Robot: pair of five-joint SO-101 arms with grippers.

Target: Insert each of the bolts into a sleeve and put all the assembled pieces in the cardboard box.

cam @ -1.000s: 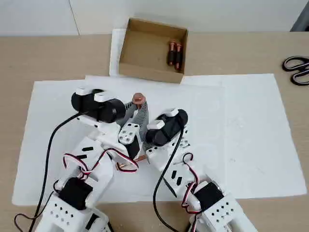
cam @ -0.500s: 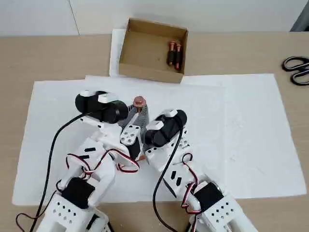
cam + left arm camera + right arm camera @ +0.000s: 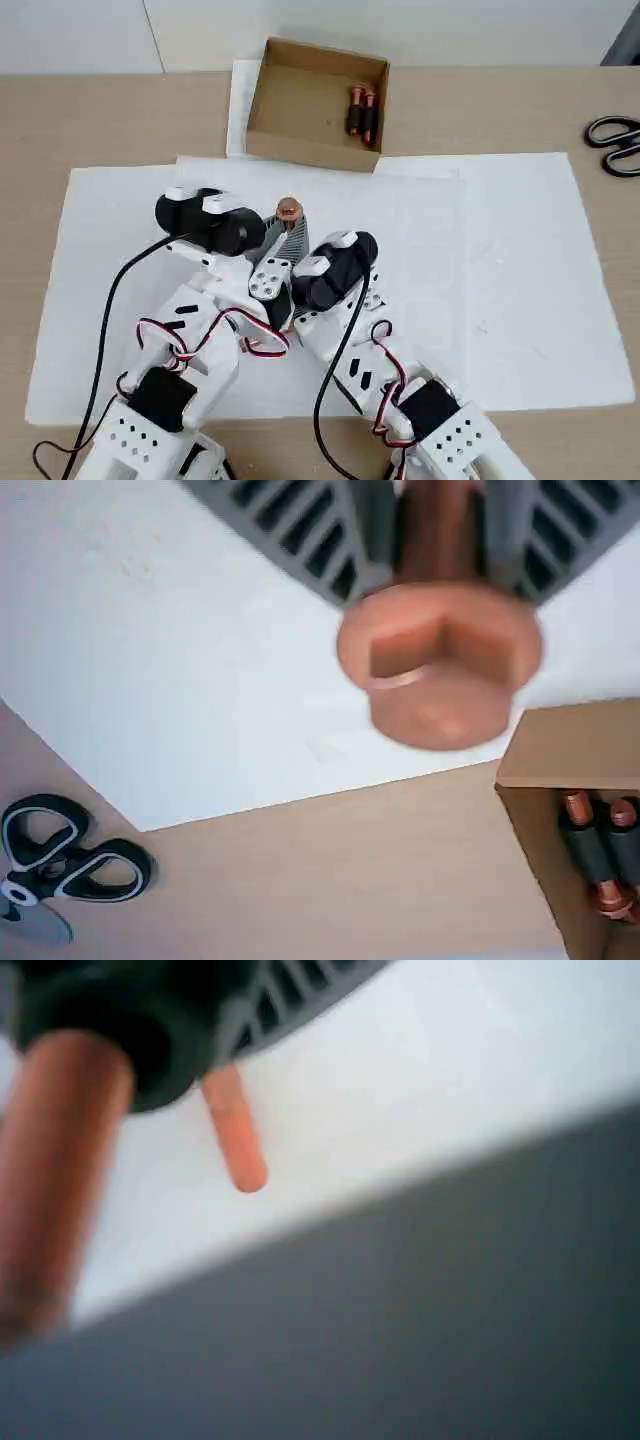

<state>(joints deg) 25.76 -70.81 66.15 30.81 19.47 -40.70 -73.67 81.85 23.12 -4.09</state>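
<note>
**Left tool clamped on bolt; right tool state unclear**

- Bolt (image 3: 440, 665): sits in the left tool (image 3: 440, 570), shaft between the two grey ribbed fingers (image 3: 290, 525), flanged head sticking out past the fingertips. In the high view the copper head (image 3: 288, 209) shows at the tip of the left tool (image 3: 287, 228), over the white paper (image 3: 500, 260), short of the box (image 3: 262, 90).
- Left tool: closed tight on the bolt shaft, one finger pressing on either side. It touches nothing else.
- Right arm (image 3: 335, 268): just beside the left arm, wrist angled in toward the bolt.
- Right tool (image 3: 250, 1005): cannot tell whether apart or together. Its wrist view shows a dark sleeve (image 3: 130, 1030) at the tool, badly blurred. A thin copper shaft (image 3: 235, 1130) pokes out beside the sleeve and a thicker copper cylinder (image 3: 55, 1160) lies closer to the lens. Whether the sleeve is gripped is unclear.
- Box: at the far edge of the paper, open. Two assembled pieces (image 3: 362, 110) lie side by side against its right wall, also seen from the left wrist (image 3: 595, 850).
- Scissors (image 3: 615, 143): on the bare worktop (image 3: 120, 110), far right, well apart from both arms.
</note>
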